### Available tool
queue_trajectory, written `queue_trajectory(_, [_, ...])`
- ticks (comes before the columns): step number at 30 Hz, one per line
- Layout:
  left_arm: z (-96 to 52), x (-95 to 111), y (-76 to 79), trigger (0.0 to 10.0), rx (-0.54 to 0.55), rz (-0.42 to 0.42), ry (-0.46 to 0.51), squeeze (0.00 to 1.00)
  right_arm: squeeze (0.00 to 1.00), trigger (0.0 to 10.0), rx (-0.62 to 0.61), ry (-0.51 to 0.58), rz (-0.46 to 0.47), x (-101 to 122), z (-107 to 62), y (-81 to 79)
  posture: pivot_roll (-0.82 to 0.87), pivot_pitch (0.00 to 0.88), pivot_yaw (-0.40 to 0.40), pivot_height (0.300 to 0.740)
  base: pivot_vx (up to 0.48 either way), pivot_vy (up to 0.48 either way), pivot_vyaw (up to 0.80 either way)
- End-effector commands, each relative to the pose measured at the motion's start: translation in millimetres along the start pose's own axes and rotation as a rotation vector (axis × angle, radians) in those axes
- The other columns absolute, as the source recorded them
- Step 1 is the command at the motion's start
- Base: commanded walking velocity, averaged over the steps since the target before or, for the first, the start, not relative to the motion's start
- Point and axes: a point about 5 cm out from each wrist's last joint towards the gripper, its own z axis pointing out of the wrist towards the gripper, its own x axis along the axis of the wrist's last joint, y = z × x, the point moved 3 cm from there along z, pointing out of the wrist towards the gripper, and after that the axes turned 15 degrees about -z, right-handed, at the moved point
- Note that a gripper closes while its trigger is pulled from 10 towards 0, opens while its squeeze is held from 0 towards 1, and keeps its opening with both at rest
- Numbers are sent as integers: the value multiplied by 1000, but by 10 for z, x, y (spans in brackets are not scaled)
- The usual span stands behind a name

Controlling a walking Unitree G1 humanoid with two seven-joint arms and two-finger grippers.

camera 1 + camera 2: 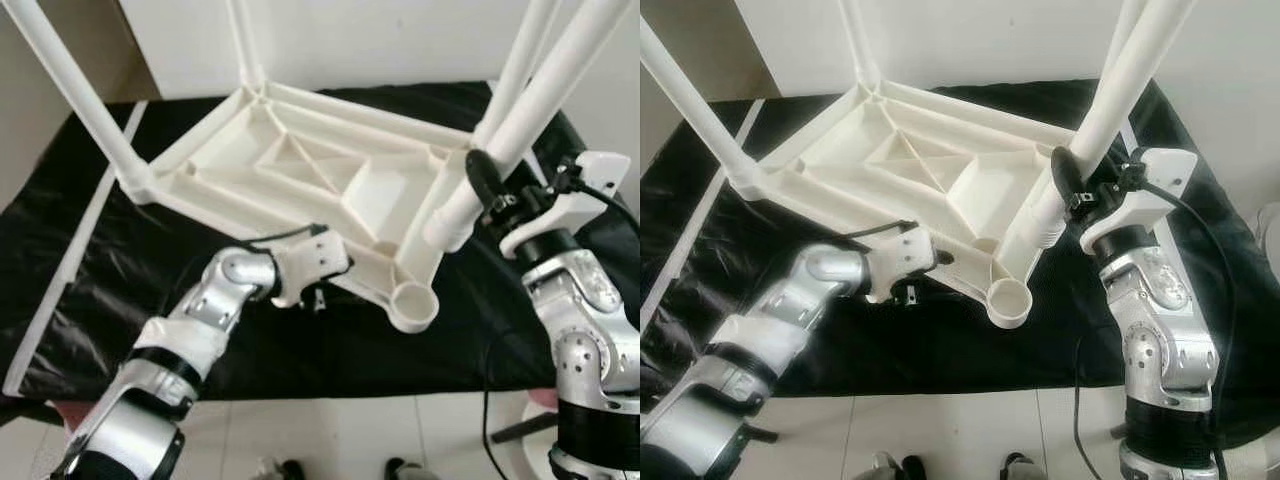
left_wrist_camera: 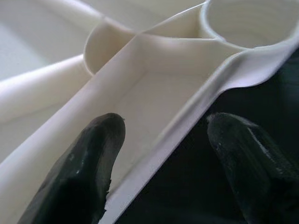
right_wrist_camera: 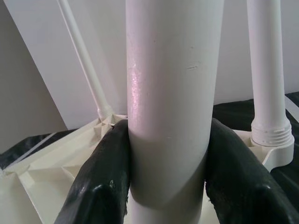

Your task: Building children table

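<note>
Black fingers of my right gripper (image 3: pixel 167 182) were clamped round a white leg (image 3: pixel 170 93), which I held just beside the empty socket (image 1: pixel 1009 300) at the near corner of the upturned tabletop (image 1: pixel 910 165). The leg's long axis ran steeply up and away, its lower end just behind that socket. My left gripper (image 2: pixel 163 163) stood open astride the tabletop's near rim, beside the same socket. I judged the left arm would carry the move. Other legs already stood in the far sockets. Under the tabletop lay a black cloth (image 1: pixel 100 250).
</note>
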Motion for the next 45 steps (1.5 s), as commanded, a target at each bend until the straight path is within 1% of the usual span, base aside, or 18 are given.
queue_trajectory(1, [21, -203, -35, 10000, 61, -50, -66, 0, 0, 10000, 22, 20, -2, 52, 3, -39, -186, 145, 81, 740, 0, 0, 0])
queue_trajectory(7, [88, -110, -161, 10000, 141, -79, -65, 0, 0, 10000, 25, 18, -1, 50, 15, -47, -184, 149, 80, 740, 0, 0, 0])
queue_trajectory(14, [101, -204, -148, 10000, 112, -97, -147, 0, 0, 10000, 15, 18, -2, 51, 17, -23, -185, 159, 85, 740, 0, 0, 0])
queue_trajectory(16, [95, -236, -179, 10000, 142, -115, -162, 0, 0, 10000, 11, 17, -3, 51, 15, -15, -186, 160, 86, 740, 0, 0, 0])
queue_trajectory(17, [88, -282, -229, 10000, 191, -149, -181, 0, 0, 10000, 7, 18, -4, 52, 9, -6, -186, 162, 88, 740, 0, 0, 0])
queue_trajectory(18, [88, -282, -229, 10000, 191, -149, -181, 0, 0, 10000, 7, 18, -4, 52, 9, -6, -186, 162, 88, 740, 0, 0, 0])
queue_trajectory(20, [55, -375, -336, 10000, 301, -225, -211, 0, 0, 10000, -1, 18, -5, 54, 1, 6, -184, 165, 89, 740, 0, 0, 0])
queue_trajectory(21, [55, -375, -336, 10000, 301, -225, -211, 0, 0, 10000, -1, 18, -5, 54, 1, 6, -184, 165, 89, 740, 0, 0, 0])
queue_trajectory(22, [37, -398, -379, 10000, 345, -249, -216, 0, 0, 10000, -2, 18, -5, 54, 0, 8, -184, 167, 90, 740, 0, 0, 0])
queue_trajectory(24, [-19, -403, -484, 10000, 432, -314, -198, 0, 0, 10000, -3, 18, -3, 53, 1, 7, -181, 168, 89, 740, 0, 0, 0])
queue_trajectory(25, [-19, -403, -484, 10000, 432, -314, -198, 0, 0, 10000, -3, 18, -3, 53, 1, 7, -181, 168, 89, 740, 0, 0, 0])
queue_trajectory(26, [-68, -377, -575, 10000, 505, -365, -167, 0, 0, 10000, -4, 18, -1, 51, 3, 8, -178, 168, 88, 740, 0, 0, 0])
queue_trajectory(27, [-95, -359, -622, 10000, 543, -385, -150, 0, 0, 10000, -4, 17, 0, 48, 5, 7, -173, 169, 86, 740, 0, 0, 0])
queue_trajectory(30, [-120, -344, -662, 10000, 575, -406, -132, 0, 0, 10000, -4, 17, 1, 46, 8, 7, -173, 168, 86, 740, 0, 0, 0])
queue_trajectory(34, [-206, -268, -807, 10000, 724, -460, -48, 0, 0, 10000, -2, 21, 6, 43, 31, -6, -170, 167, 86, 740, 0, 0, 0])
queue_trajectory(41, [-218, -198, -868, 10000, 811, -480, -4, 0, 0, 10000, -8, 22, 8, 37, 38, -9, -174, 169, 94, 740, 0, 0, 0])
queue_trajectory(44, [-64, -127, -771, 10000, 761, -488, 9, 0, 0, 10000, -18, 16, 6, 8, 23, -20, -174, 172, 97, 740, 0, 0, 0])
queue_trajectory(45, [-64, -127, -771, 10000, 761, -488, 9, 0, 0, 10000, -18, 16, 6, 8, 23, -20, -174, 172, 97, 740, 0, 0, 0])
